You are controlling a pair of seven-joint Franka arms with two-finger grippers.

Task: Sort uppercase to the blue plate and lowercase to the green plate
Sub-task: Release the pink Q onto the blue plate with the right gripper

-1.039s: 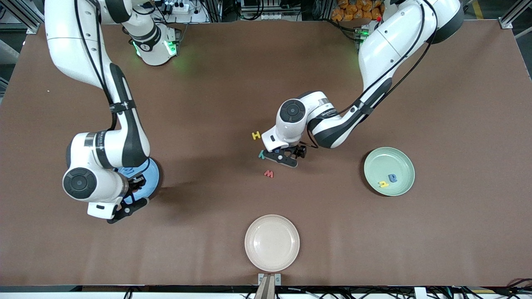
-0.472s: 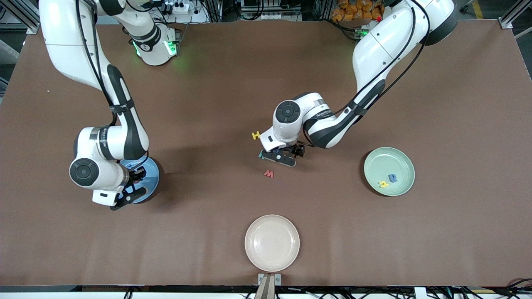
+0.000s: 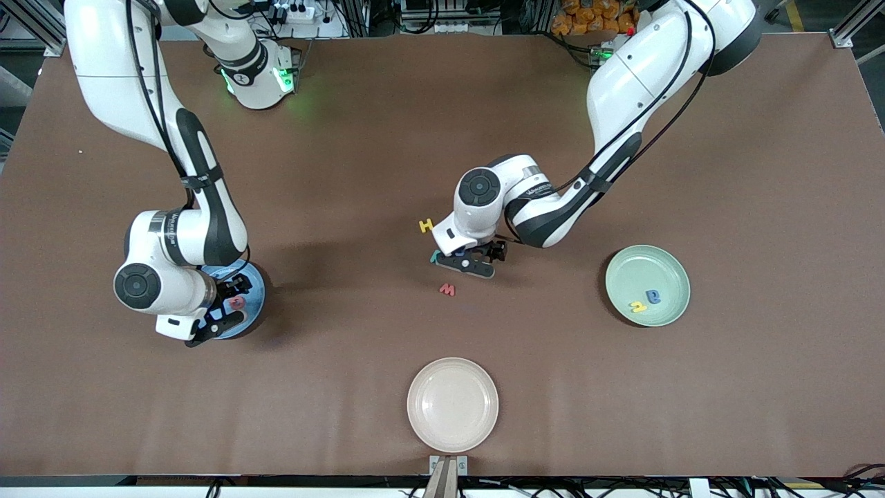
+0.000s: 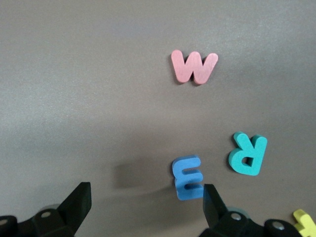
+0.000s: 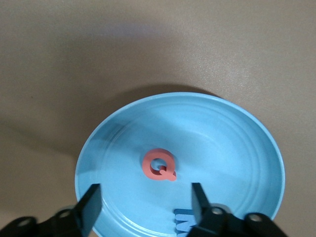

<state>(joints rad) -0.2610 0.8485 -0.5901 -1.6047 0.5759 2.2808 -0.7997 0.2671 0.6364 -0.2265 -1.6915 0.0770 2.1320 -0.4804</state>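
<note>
Front view hides most of the blue plate [image 3: 254, 294] under the right arm, while the right wrist view lays it bare: a red Q [image 5: 159, 165] lies flat near its middle, and a blue zigzag letter [image 5: 183, 223] peeks out at the edge of that view, also in the plate. The right gripper [image 5: 143, 207] hangs over the plate with jaws spread and nothing between them. Left wrist view shows what the left arm covers in the front view: a blue m [image 4: 187, 177] just beside the teal R [image 4: 248, 154], with the red w [image 4: 194, 67] apart from them. The left gripper [image 4: 145, 205] hovers wide open and empty over the blue m. The yellow H [image 3: 426, 225] lies near the teal R. The green plate [image 3: 667, 266] holds a yellow hooked letter [image 3: 637, 306] and a blue a [image 3: 653, 297]. A cream plate [image 3: 453, 404], nearer the camera than the red w, holds nothing.
</note>
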